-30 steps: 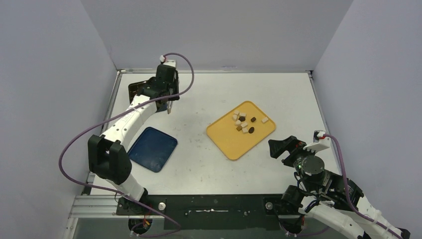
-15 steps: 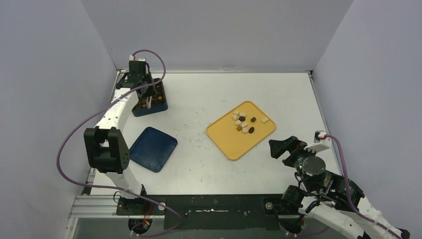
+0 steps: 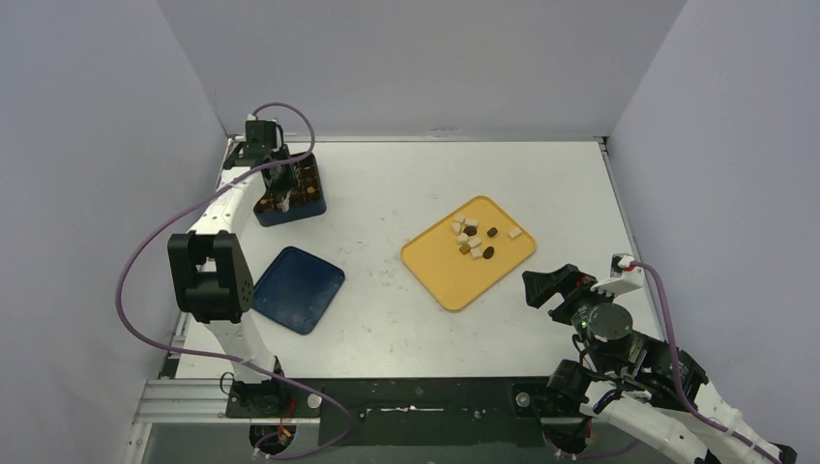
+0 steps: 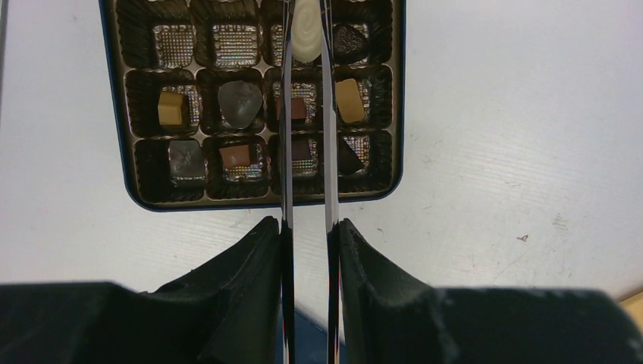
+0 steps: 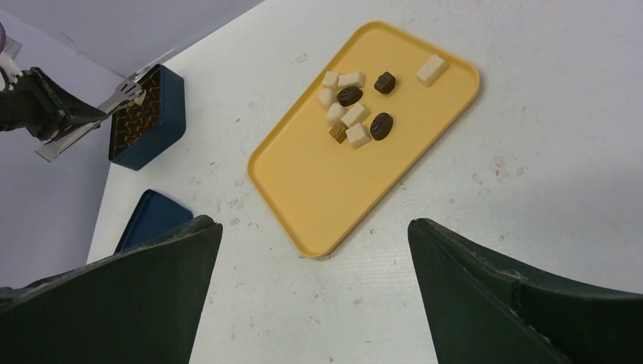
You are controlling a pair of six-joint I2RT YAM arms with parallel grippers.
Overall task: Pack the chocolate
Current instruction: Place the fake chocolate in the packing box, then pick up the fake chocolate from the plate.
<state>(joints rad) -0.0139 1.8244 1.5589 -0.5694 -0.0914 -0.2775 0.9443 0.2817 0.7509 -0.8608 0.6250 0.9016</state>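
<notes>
Several chocolate pieces (image 3: 471,237), cream and dark brown, lie on the yellow tray (image 3: 445,271) at mid-table. A navy box (image 4: 189,205) with brown compartments holds several more pieces. My left gripper (image 4: 307,227) is shut on long metal tongs (image 4: 286,114), which reach over the box (image 3: 302,215). A cream-white chocolate (image 4: 306,34) sits between the tong tips above a top-row compartment. My right gripper (image 5: 312,224) hangs open with nothing in it, near the tray's right corner.
The box's navy lid (image 3: 298,288) lies flat in front of the box, left of the tray. The box stands close to the left wall and the table's back-left corner. Bare white table (image 3: 387,184) lies between box and tray.
My left arm has swung left and now holds the tongs over the box, which its wrist covered a second ago. The right arm has not moved.
</notes>
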